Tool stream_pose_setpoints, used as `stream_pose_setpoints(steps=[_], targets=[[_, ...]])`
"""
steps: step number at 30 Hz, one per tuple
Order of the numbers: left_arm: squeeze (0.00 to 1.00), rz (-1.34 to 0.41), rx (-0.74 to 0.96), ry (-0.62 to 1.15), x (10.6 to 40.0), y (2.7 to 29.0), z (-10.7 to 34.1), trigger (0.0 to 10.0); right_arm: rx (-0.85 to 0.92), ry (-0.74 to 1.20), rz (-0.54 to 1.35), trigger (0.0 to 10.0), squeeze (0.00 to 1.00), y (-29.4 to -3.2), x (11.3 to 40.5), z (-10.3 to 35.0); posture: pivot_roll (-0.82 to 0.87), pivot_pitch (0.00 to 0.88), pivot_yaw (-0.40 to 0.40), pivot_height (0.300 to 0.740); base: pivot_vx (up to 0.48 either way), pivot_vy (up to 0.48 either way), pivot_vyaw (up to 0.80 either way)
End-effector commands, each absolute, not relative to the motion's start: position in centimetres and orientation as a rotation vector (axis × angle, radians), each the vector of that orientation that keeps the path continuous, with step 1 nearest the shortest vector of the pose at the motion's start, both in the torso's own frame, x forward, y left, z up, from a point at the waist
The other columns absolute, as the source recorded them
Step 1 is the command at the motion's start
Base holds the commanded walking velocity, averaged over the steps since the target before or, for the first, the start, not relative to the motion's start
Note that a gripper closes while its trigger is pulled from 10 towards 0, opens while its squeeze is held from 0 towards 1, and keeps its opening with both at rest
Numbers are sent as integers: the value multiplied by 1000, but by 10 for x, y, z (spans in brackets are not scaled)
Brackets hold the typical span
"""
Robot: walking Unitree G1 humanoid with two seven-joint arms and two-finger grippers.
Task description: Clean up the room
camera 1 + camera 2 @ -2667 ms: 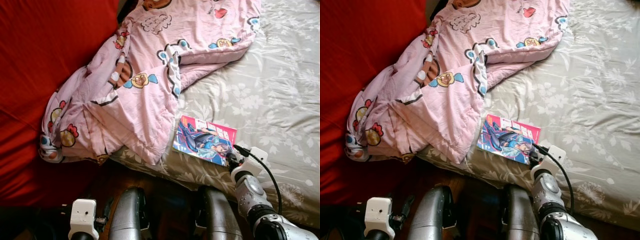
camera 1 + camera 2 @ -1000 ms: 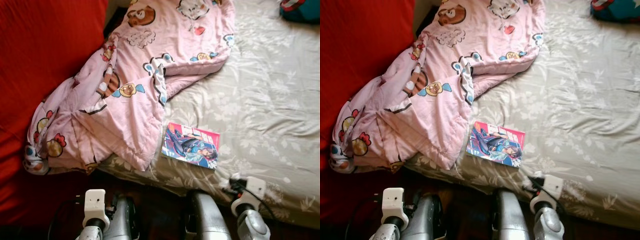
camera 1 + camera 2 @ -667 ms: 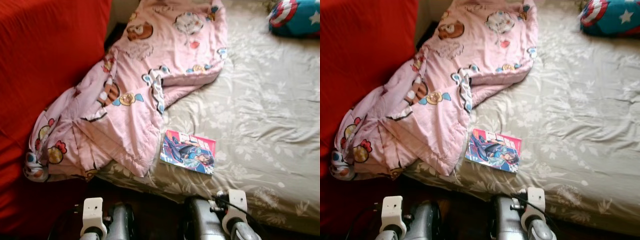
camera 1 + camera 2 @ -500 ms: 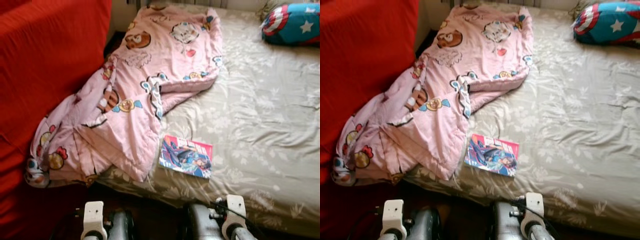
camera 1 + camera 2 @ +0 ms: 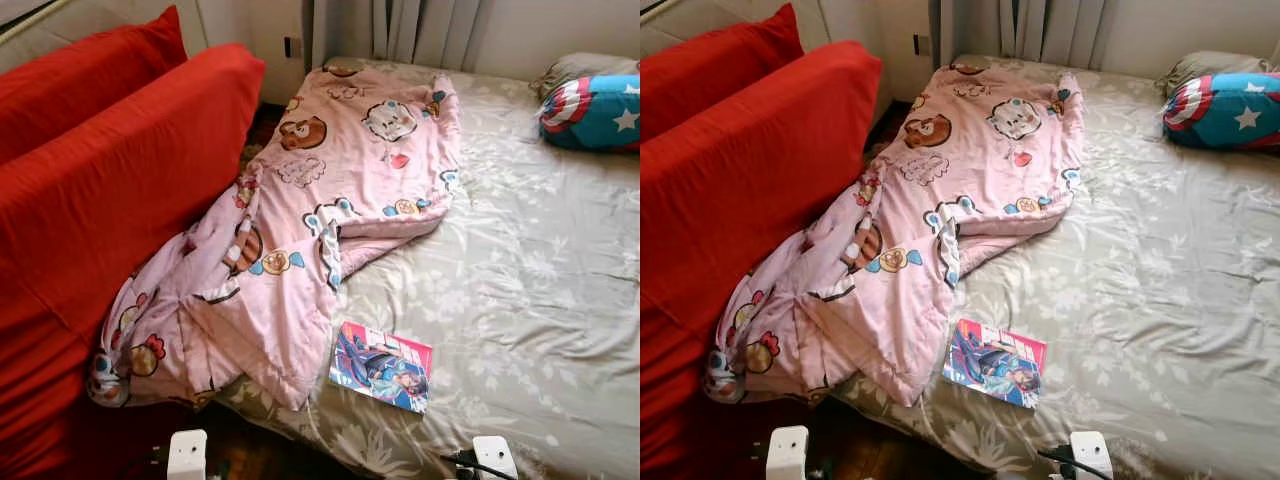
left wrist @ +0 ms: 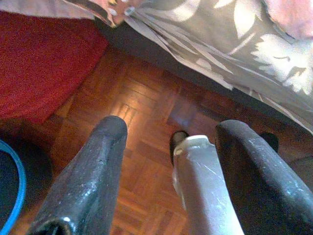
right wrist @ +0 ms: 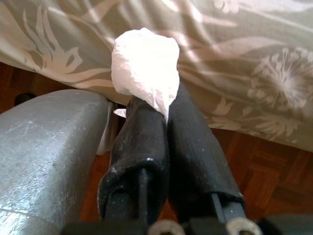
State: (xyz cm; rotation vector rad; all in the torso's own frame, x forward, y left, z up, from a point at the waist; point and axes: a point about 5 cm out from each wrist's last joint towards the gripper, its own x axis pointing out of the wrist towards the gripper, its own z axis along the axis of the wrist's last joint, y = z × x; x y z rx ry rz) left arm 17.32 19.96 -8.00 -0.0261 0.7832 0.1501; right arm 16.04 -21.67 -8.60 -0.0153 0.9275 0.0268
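R gripper [image 7: 146, 105] clamped on tissue wad [image 7: 144, 66] | L gripper [image 6: 166, 166] apart, idle | tissue to be kept pinched, carried to bin; magazine [image 5: 381, 366] left on bed [image 5: 540, 300].

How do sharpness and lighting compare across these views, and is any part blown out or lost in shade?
Left eye view: sharp, even daylight on the pink blanket and comic book. Right wrist view: the crumpled white tissue in the right pincer is nearly blown out, and dappled sun streaks the floral bedsheet. Left wrist view: the left pincer is soft, with glare on the parquet floor.
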Motion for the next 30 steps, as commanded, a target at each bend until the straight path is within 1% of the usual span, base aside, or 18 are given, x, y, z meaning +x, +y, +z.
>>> stream_pose_setpoints(steps=[1,3,5,7,9,12,30], targets=[[0,193,-39,855,156,205,-88,10000,-18,981,36,10000,0,-221,145,-91,-55,149,-25,731,0,0,0],[0,208,-43,862,154,207,-89,10000,-36,982,40,10000,0,-223,145,-91,-55,155,-24,731,0,0,0],[0,214,-45,877,152,208,-90,10000,-45,973,30,10000,0,-228,144,-90,-51,159,-23,731,0,0,650],[0,216,-45,881,151,208,-90,10000,-50,970,39,10000,0,-225,146,-90,-55,161,-23,731,0,0,769],[0,218,-45,883,151,208,-90,10000,-48,956,57,10000,0,-214,152,-90,-55,163,-23,731,0,0,769],[0,224,-48,885,152,208,-90,10000,-44,950,64,10000,0,-210,154,-90,-54,169,-23,731,0,0,769],[0,232,-40,902,154,207,-91,10000,-56,948,75,10000,0,-209,156,-89,-53,183,-23,731,0,0,765]])
